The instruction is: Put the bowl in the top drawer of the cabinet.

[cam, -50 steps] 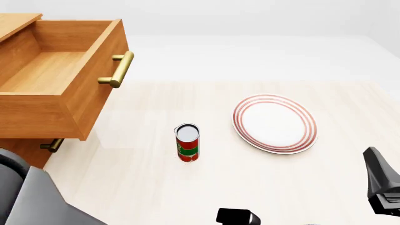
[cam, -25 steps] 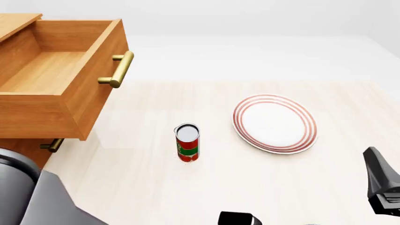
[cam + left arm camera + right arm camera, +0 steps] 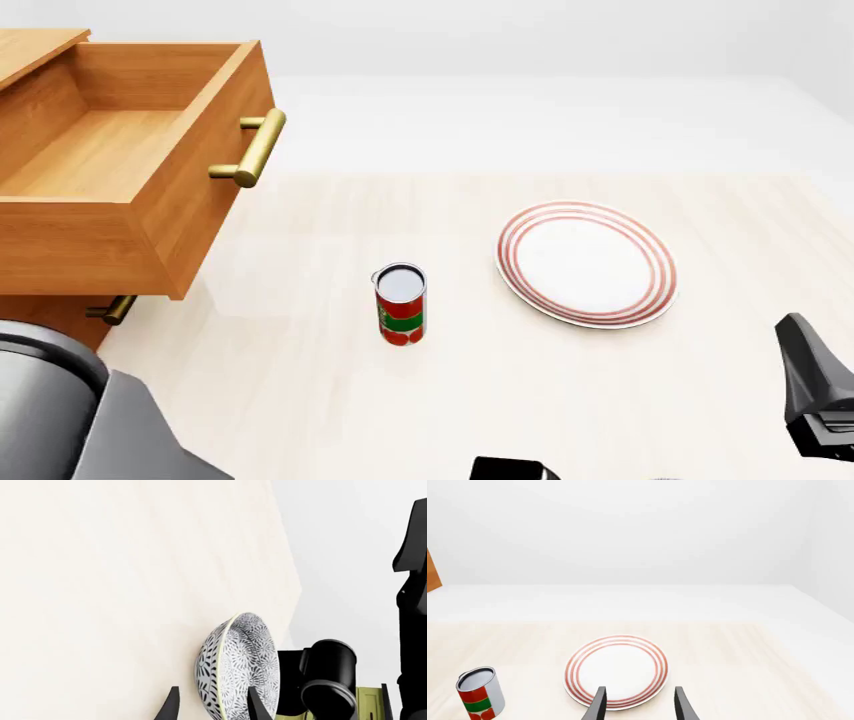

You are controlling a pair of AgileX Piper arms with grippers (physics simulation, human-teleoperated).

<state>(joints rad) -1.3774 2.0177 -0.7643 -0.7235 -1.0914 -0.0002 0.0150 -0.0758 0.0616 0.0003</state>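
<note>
In the left wrist view the grey floral bowl (image 3: 233,665) rests on the pale table by its near edge. My left gripper (image 3: 212,702) is open, one of its fingertips (image 3: 172,702) beside the bowl's outer wall and the other in front of its inside. The bowl is almost hidden in the front view. The top drawer (image 3: 127,170) of the cabinet (image 3: 47,325) stands pulled open at the far left, with nothing in it. My right gripper (image 3: 639,705) hangs open over the plate's near rim, holding nothing.
A white plate with red rings (image 3: 587,263) lies right of centre. A red and green can (image 3: 400,303) stands upright in the middle. The brass bar handle (image 3: 254,148) juts out from the drawer front. My left arm's grey link (image 3: 74,420) fills the bottom left corner.
The left arm's grey link has swung further up and right into the bottom left corner. The black part at the bottom edge has sunk lower. The right arm has not moved.
</note>
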